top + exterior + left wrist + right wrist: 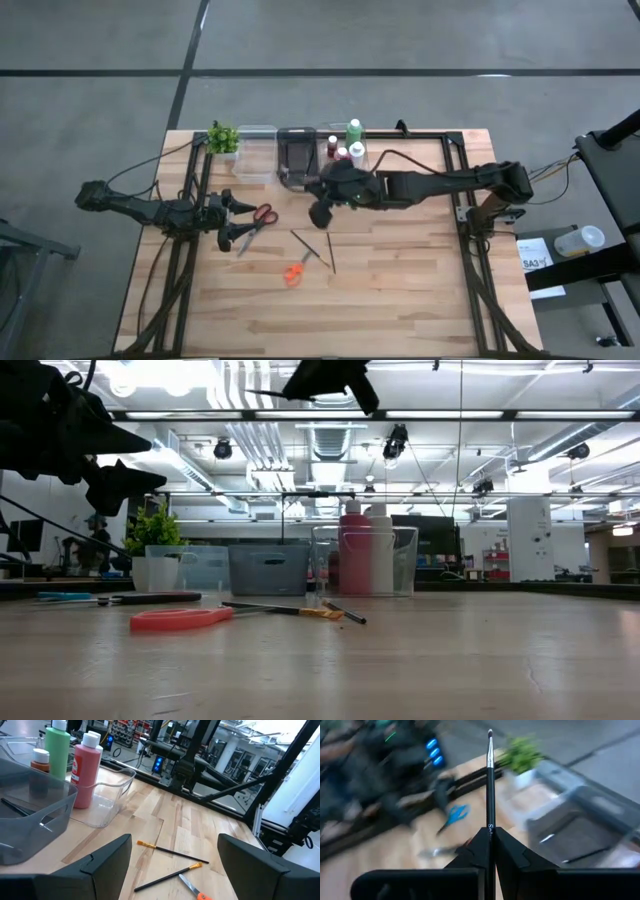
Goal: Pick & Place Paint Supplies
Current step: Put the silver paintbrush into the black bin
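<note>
Wooden butcher-block table (400, 300) in a big workshop space, with bins and bottles lined up along the far edge. Right gripper (490, 842) is up above the table's middle, just in front of the dark bin (295, 155), fingers pressed tight on a thin dark-handled brush (490, 780) that sticks straight out past the tips. Left gripper (172, 865) hangs over the left side with its fingers spread wide and nothing between them, right next to the red-handled scissors (255, 225).

Still lying on the wood: two more brushes (318, 248) near the centre, and an orange tool (293, 273) just nearer than them. Green bottle (57, 750), red bottle (85, 767) and a small brown one (40, 760) stand in the clear bin (112, 795) at the far edge. Potted plant (223, 138) sits at the far left, not part of the job.

My worry from here: that brush is pinched way down at one end, so it's a long lever. If the tip clips the bin wall on the way in, I'd guess it twists in the grip or pops out and rolls off somewhere. The bottles are in the clear bin, so a sloppy swing could knock one over. The arms are also fairly close together in the middle, so both moving at once might mean a bump.
</note>
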Robot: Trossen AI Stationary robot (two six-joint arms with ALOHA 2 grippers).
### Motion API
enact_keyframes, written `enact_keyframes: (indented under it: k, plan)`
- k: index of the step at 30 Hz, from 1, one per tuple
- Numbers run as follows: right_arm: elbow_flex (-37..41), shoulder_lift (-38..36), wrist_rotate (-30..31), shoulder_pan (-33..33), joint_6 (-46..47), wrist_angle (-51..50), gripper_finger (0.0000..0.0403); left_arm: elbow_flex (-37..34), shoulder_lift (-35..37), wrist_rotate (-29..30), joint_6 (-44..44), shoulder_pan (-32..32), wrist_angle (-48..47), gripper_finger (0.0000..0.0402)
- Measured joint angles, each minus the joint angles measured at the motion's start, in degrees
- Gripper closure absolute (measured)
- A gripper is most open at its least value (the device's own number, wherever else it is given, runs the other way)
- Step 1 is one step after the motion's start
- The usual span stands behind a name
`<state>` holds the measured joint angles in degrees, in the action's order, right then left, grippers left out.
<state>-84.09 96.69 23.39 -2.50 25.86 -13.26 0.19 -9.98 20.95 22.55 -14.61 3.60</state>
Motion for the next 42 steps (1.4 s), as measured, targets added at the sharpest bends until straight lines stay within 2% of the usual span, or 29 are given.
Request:
enact_keyframes:
  k: [6, 13, 17, 22, 25, 34, 42]
  plan:
    - [0.0, 2.9, 6.7, 4.2, 4.6, 8.7, 0.039, 0.0, 0.0, 0.0, 0.0, 0.0, 0.0, 0.0099]
    - [0.0, 9.0, 7.3, 11.2, 17.9, 13.4, 0.039, 0.0, 0.0, 0.0, 0.0, 0.0, 0.0, 0.0099]
    - [-0.3, 13.1, 7.3, 13.5, 21.1, 15.9, 0.039, 0.0, 0.0, 0.1, 0.0, 0.0, 0.0, 0.0099]
    - [-4.7, 19.2, 7.2, 14.8, 22.0, 14.7, 0.039, 0.0, 0.0, 2.9, 0.0, 0.1, 0.2, 0.0099]
    - [-9.5, 23.2, 7.2, 15.0, 22.0, 10.1, 0.039, 0.0, 0.0, 3.7, -0.1, 0.1, 0.2, 0.0099]
    - [-29.3, 34.2, 6.2, 15.3, 23.5, -14.2, 0.039, 0.0, -0.2, 5.1, -0.2, 0.1, 0.4, 0.0099]
    - [-44.0, 42.1, 4.8, 15.6, 23.5, -27.3, 0.039, 0.0, -0.8, 5.3, -0.2, 0.1, 0.4, 0.0099]
